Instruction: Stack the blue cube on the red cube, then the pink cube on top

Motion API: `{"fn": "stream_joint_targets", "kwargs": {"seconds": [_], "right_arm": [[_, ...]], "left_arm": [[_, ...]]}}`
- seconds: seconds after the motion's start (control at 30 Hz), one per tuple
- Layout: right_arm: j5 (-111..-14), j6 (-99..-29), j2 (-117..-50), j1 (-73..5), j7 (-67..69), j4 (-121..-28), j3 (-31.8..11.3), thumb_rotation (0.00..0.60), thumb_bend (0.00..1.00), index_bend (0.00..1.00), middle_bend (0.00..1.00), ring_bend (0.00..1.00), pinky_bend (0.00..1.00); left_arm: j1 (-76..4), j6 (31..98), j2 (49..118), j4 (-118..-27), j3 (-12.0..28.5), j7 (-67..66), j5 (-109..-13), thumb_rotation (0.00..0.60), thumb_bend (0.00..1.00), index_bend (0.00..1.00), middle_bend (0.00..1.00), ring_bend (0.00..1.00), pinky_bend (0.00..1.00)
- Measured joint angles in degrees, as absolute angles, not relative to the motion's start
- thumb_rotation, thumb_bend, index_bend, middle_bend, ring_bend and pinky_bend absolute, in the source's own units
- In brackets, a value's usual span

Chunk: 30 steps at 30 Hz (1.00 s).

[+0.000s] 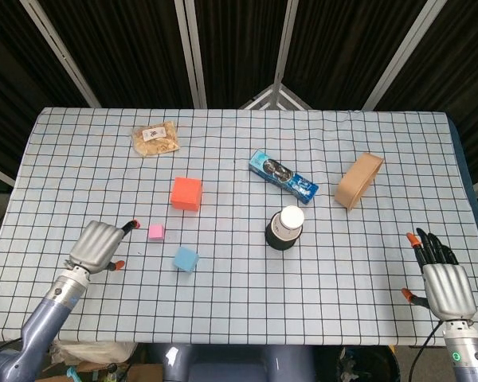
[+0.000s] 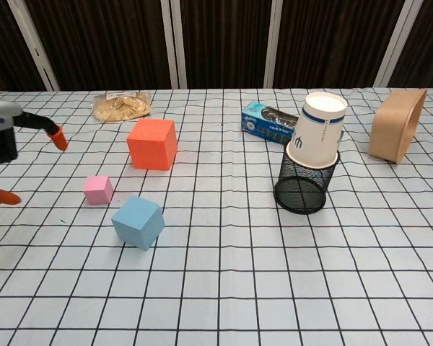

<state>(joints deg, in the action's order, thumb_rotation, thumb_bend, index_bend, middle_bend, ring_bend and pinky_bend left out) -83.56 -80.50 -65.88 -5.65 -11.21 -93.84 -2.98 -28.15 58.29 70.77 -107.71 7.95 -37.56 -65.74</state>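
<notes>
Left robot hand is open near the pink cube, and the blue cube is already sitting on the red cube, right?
Not quite. The head view shows the blue cube on the table, apart from the red cube. The left robot hand is open near the pink cube.

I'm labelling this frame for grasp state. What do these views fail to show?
- Left robot hand: head view shows only its back, thumb and one finger; chest view cuts it at the left edge, so finger spread is unclear.
- Right robot hand: absent from the chest view.
- Snack bag label: too small to read.
- Mesh holder interior: covered by the paper cup.
</notes>
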Motion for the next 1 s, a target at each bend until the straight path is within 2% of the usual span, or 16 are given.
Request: {"fn": "stream_joint_targets", "kwargs": {"seconds": [0.13,0.43,1.0], "right_arm": [[-83.87,-80.92,-65.61,-5.55,-10.88,-93.99,-2.91,0.6,0.11,0.0,0.0,0.0,0.17],[-83.57,-80.49,-65.16,-5.66,-9.94,-93.93,-2.87,0.6,0.11,0.0,0.0,0.0,0.17],[-83.16,-79.88,-64.81,-5.87,-8.68,-93.71,-2.8,0.6,0.11,0.0,0.0,0.0,0.17]], "left_arm": [[-31.98,57.67,75.33,-109.6,8.03,-42.73,-60.25,0.6,0.09,0.29,0.98,0.84,0.85],[-36.5,58.49,81.95,-108.57,6.94,-46.75,-56.2,0.6,0.09,0.28,0.98,0.84,0.85],[-41.21,61.0,87.49,-105.69,5.52,-49.79,-52.93,0.6,0.13,0.31,0.98,0.84,0.85]]}}
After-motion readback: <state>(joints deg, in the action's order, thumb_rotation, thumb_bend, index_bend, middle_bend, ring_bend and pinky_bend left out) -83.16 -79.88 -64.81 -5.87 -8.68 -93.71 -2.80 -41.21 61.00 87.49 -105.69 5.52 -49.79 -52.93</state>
